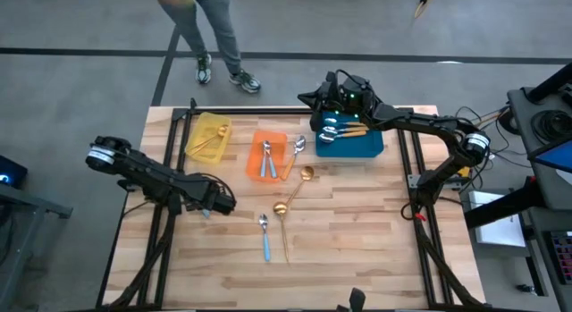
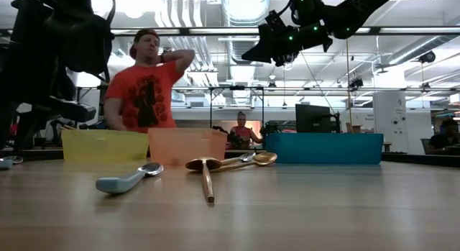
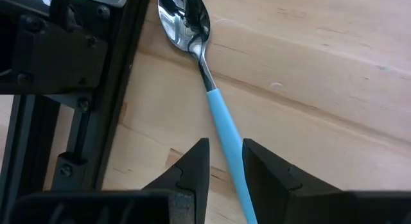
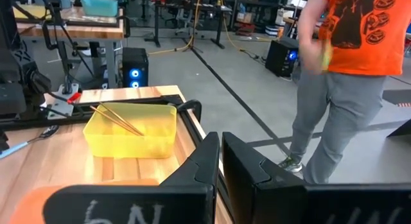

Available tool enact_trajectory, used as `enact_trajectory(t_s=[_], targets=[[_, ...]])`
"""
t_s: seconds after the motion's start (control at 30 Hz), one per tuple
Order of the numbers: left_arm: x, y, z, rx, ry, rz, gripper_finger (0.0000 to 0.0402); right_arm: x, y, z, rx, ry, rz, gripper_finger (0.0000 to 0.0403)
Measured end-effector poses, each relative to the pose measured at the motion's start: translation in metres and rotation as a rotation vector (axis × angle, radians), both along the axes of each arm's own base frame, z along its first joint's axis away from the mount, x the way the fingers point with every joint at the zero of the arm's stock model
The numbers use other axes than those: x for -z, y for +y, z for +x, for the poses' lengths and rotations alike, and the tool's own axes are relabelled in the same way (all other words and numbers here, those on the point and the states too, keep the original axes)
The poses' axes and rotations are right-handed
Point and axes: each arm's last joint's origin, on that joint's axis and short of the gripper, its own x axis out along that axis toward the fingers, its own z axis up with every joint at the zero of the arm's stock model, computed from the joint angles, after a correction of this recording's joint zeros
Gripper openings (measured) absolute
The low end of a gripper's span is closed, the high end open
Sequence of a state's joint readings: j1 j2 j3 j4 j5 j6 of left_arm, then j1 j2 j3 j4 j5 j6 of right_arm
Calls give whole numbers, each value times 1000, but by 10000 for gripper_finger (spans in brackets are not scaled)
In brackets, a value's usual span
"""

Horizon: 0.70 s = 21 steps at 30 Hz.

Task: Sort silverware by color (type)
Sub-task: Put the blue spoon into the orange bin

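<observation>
I've got the left gripper (image 3: 225, 161) low at the table's left edge, jaws part-open astride the blue-handled spoon (image 3: 221, 118) lying flat on the wood, so I'd close squarely mid-handle before lifting, while the right gripper (image 1: 323, 96), shut and empty, hovers over the blue bin (image 1: 371, 145).

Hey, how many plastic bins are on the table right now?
3. The yellow bin sits toward the left arm's side, the orange bin beside it in the middle, the blue bin toward the right arm's side. None seems hidden.
</observation>
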<state>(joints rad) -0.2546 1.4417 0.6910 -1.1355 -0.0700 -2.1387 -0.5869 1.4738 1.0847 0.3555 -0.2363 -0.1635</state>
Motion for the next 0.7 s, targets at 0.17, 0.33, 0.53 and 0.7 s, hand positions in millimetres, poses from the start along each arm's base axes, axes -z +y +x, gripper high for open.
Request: enact_trajectory(t_s=[0.17, 0.33, 0.53, 0.7], targets=[[1, 0, 0, -9, 8, 5, 75, 0, 0, 0, -1, 7, -10, 12], [4, 1, -3, -10, 29, 11, 75, 1, 0, 0, -1, 12, -15, 12], [11, 2, -7, -10, 28, 11, 80, 1, 0, 0, -1, 13, -15, 12], [12, 2, -6, -10, 8, 10, 111, 1, 0, 0, -1, 13, -15, 12]])
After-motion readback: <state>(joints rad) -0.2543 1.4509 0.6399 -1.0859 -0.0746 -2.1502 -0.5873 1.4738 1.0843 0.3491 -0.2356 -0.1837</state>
